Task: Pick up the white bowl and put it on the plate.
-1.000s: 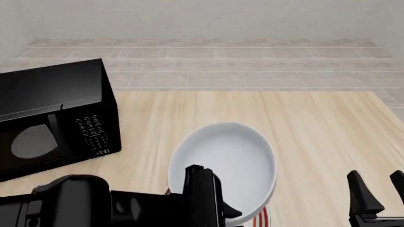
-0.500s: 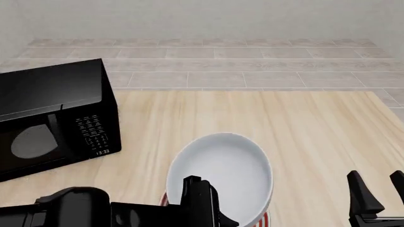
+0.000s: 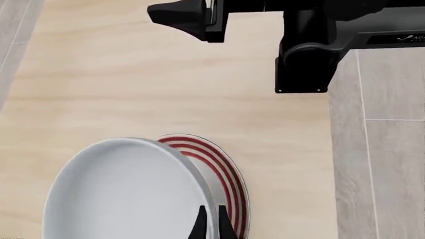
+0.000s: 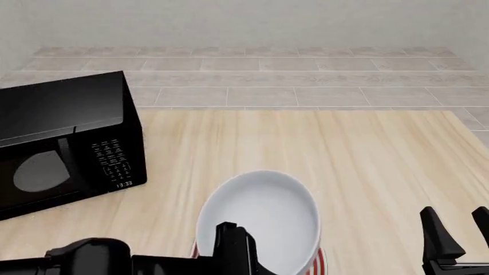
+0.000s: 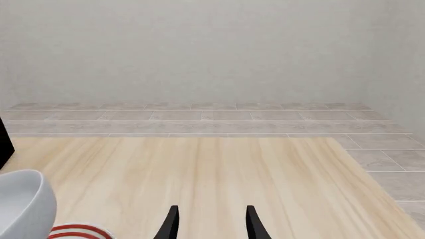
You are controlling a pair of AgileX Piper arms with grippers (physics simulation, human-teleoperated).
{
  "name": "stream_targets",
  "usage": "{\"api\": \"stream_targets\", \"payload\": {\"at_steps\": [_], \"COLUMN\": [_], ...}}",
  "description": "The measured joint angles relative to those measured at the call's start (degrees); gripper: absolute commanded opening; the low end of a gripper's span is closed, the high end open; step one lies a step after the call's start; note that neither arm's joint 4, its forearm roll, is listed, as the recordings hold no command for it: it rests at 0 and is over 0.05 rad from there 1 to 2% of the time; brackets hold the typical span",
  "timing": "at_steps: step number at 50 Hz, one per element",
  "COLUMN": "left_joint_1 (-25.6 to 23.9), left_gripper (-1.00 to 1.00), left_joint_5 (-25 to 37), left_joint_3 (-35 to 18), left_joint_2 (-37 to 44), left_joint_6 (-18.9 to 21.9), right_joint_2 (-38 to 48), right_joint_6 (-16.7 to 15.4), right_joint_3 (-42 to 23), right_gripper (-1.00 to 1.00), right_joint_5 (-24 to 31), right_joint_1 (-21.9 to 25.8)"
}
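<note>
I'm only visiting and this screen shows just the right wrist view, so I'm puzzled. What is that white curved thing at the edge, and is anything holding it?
Observer: That is the white bowl. The left gripper is pinching its rim, with one finger inside and one outside.
Operator: And the red curves under it?
Observer: Those are rings on the plate. In the front view the bowl hides nearly all of the plate, and only a sliver of red shows by the bowl's near edge.
Operator: Is anything else on the table?
Observer: A black microwave stands on the table's left side, apart from the bowl.
</note>
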Motion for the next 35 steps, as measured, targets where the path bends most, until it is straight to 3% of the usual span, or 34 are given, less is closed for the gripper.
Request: {"api": "stream_targets", "payload": {"at_steps": [35], "left_joint_1": [-0.19], "left_gripper": [-1.00], "left_joint_5": [-4.50], "left_joint_3": [4.07], "left_joint_2": [-0.05], "left_joint_6": [-2.31], "right_joint_2": [0.00], "right_joint_6": [0.00], "right_joint_3": [0.00], "right_gripper": [1.00], "right_joint_5": [0.00], "right_joint_1": [0.00]}}
